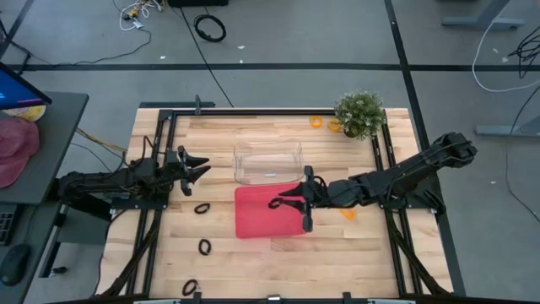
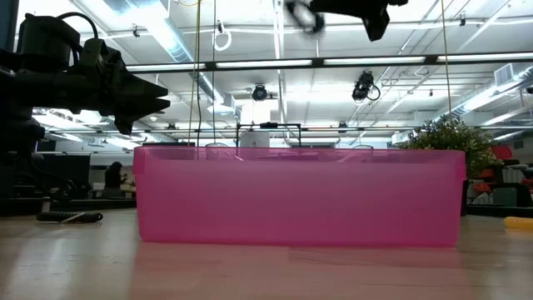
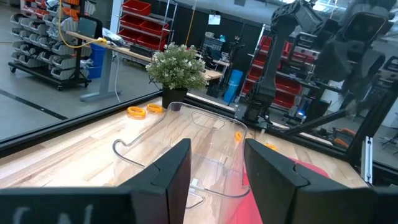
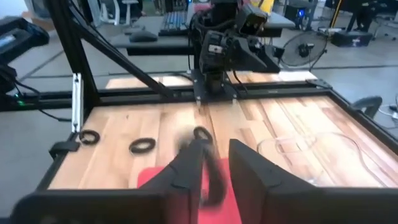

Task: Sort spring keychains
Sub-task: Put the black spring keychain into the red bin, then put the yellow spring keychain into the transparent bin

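Right claw [image 1: 289, 203] releases black spring keychain [image 1: 275, 203] over red tray [image 1: 253, 218]; left claw [image 1: 201, 169] open; no writing legible.

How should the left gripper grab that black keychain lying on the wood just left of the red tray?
Come straight down on the black keychain with the left gripper and pinch across one side of its coiled ring. It lies flat on the bare table, apart from the red tray, so probably only its rim offers anything to grip.

Wood table [image 1: 253, 262] (pale planks); translucent plastic tray [image 2: 300, 196]
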Tool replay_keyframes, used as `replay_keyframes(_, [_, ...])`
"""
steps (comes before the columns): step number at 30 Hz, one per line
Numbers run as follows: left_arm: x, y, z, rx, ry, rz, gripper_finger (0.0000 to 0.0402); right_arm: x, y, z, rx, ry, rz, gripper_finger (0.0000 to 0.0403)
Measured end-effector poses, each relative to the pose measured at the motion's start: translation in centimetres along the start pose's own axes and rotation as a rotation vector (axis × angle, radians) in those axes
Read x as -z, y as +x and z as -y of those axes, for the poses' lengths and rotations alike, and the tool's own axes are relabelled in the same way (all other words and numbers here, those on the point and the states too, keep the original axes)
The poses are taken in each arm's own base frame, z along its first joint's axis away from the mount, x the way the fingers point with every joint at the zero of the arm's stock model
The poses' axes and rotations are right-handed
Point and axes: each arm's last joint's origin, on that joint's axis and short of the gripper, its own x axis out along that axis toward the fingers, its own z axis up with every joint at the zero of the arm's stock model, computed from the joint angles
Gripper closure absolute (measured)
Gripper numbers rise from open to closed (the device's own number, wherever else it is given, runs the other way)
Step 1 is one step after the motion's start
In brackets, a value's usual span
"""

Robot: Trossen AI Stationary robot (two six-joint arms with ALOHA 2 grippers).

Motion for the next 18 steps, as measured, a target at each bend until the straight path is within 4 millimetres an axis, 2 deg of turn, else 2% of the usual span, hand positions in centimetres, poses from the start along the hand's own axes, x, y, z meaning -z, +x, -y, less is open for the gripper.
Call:
replay_keyframes(10, [0.0,0.0,0.0,0.000,0.000,0.000,0.0248,0.8,-0.4,-0.2,-0.037,-0.034,-0.098,0.0247])
replay_keyframes(18, [0.0,0.0,0.0,0.000,0.000,0.000,0.0248,0.8,-3.0,0.1,-0.058,-0.049,-0.211,0.0240])
